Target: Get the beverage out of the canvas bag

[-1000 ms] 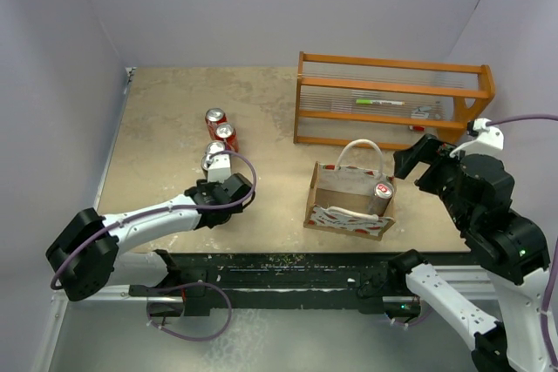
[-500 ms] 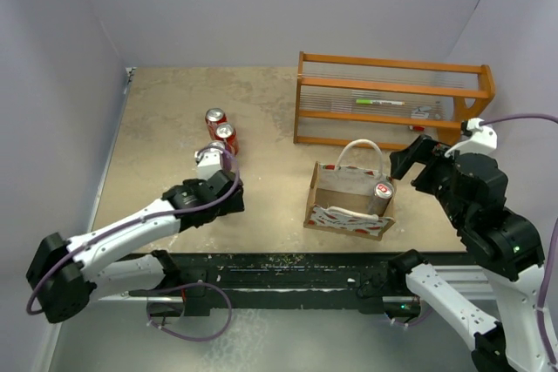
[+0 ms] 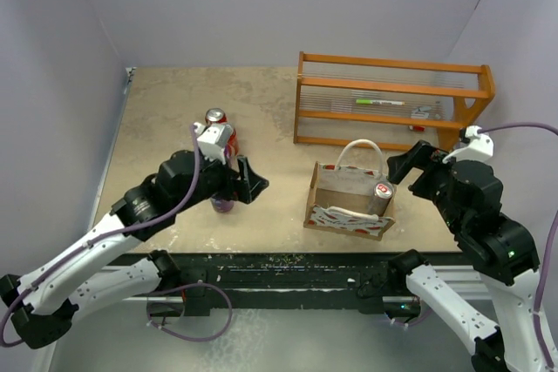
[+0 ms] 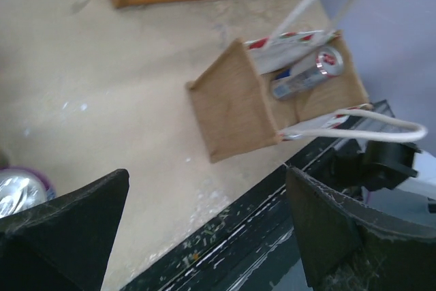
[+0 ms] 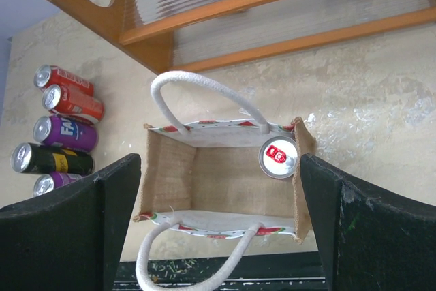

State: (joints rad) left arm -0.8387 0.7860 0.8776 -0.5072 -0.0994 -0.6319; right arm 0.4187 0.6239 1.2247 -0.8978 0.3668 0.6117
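The canvas bag [image 3: 342, 201] stands upright near the table's front edge, tan-sided with white loop handles; it also shows in the left wrist view [image 4: 235, 110] and the right wrist view [image 5: 225, 172]. A silver beverage can [image 3: 382, 195] with a red tab stands in its right corner, seen in both wrist views [image 4: 310, 73] [image 5: 278, 157]. My left gripper [image 3: 254, 182] [image 4: 204, 236] is open and empty, raised left of the bag. My right gripper [image 3: 406, 163] [image 5: 221, 226] is open and empty, above the bag's right side.
An orange wooden rack [image 3: 392, 98] [image 5: 272, 5] stands behind the bag. A row of several cans [image 3: 218, 128] [image 5: 65, 134] lies on the left; a purple can [image 3: 222, 204] [image 4: 17, 192] is below my left gripper. A black rail [image 3: 288, 267] runs along the front edge.
My left arm has risen from the row of cans and swung right, its open gripper now facing the bag. My right gripper has shifted slightly down and left.
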